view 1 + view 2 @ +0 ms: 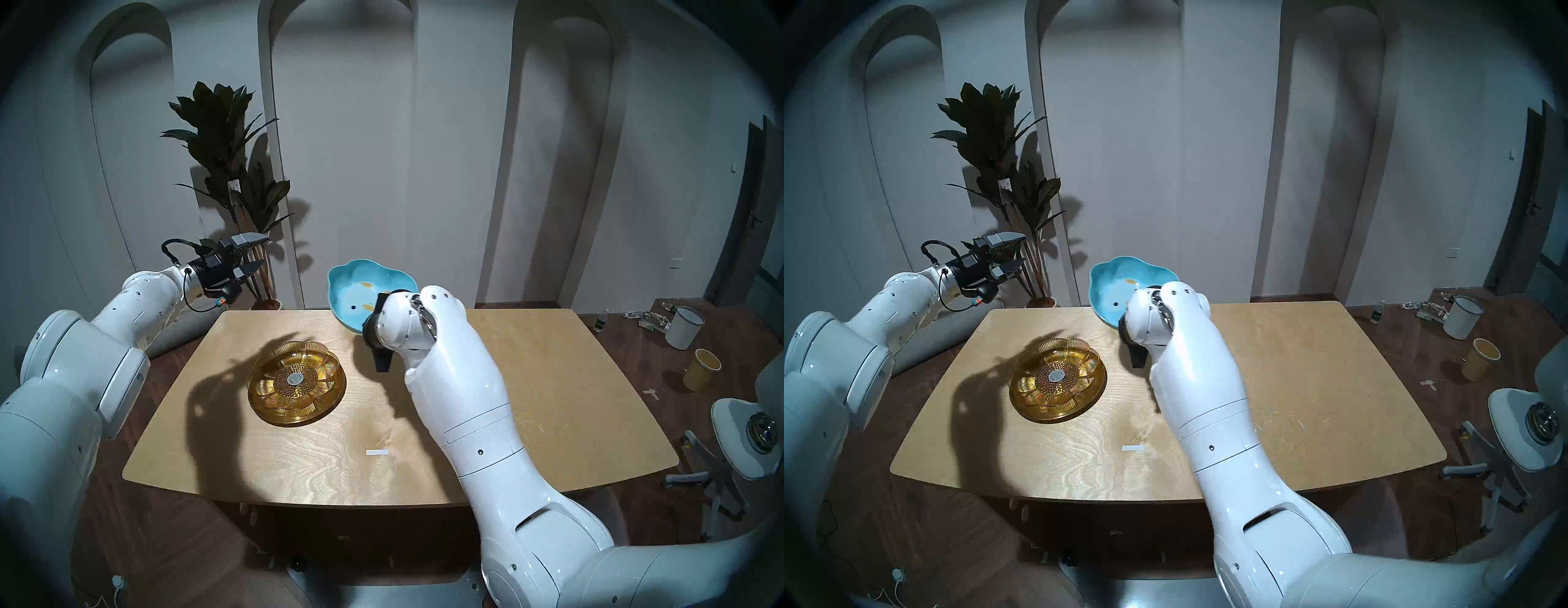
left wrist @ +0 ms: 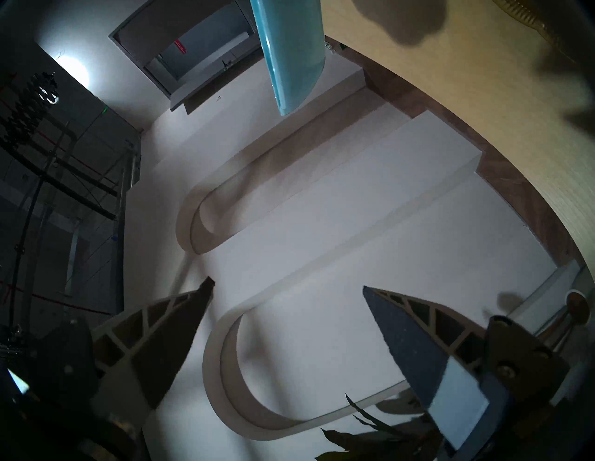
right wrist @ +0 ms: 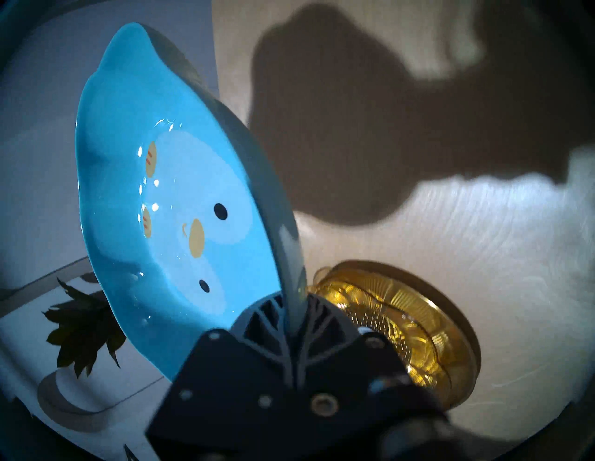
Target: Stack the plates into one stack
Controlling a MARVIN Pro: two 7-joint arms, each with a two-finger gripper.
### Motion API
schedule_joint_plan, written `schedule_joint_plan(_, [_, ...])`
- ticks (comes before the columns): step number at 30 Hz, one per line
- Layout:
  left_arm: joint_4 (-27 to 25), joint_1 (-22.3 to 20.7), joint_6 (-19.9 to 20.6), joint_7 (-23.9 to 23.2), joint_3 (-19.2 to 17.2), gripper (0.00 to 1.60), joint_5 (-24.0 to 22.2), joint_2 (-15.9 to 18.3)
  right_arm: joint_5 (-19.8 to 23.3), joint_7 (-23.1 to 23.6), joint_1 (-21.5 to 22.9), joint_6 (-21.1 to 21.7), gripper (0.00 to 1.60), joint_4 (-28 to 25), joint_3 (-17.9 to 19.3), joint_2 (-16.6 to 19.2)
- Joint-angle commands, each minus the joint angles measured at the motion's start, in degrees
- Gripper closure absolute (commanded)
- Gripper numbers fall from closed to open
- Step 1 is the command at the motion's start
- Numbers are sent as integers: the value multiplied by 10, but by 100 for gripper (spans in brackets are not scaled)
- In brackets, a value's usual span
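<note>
The amber ribbed flower plate (image 1: 295, 379) with a grey centre sticker lies on the round gold metal plate (image 1: 293, 421) on the left middle of the table (image 1: 530, 382). My right gripper (image 3: 294, 309) is shut on the rim of the light-blue lobed dish (image 1: 362, 288). It holds the dish tilted steeply in the air over the table's far edge, right of the amber plate (image 3: 396, 322). The dish (image 3: 167, 199) shows yellow marks and dark dots. My left gripper (image 1: 254, 254) is open and empty, raised beyond the table's far left corner.
A small white tape strip (image 1: 377, 452) lies on the table near the front. A potted plant (image 1: 229, 140) stands behind the left gripper. A white bucket (image 1: 684, 327), a yellow cup (image 1: 702, 369) and a chair (image 1: 746, 437) are on the floor at the right.
</note>
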Motion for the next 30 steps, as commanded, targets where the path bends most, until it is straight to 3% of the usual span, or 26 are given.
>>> schedule_joint_plan(1, [1,-36,32,-36,-14,0,-10,-6,0,10,21,-32,160,-3,-33,-26])
schedule_joint_plan(15, [4,-27,130,-112,-42,0,-26,-11,10,14,33,-82,160,25,-90,-37])
schedule_joint_plan(30, [5,-15,195,-161,-45,0,-21,10,39,15,46,-103,160,70,-141,-46])
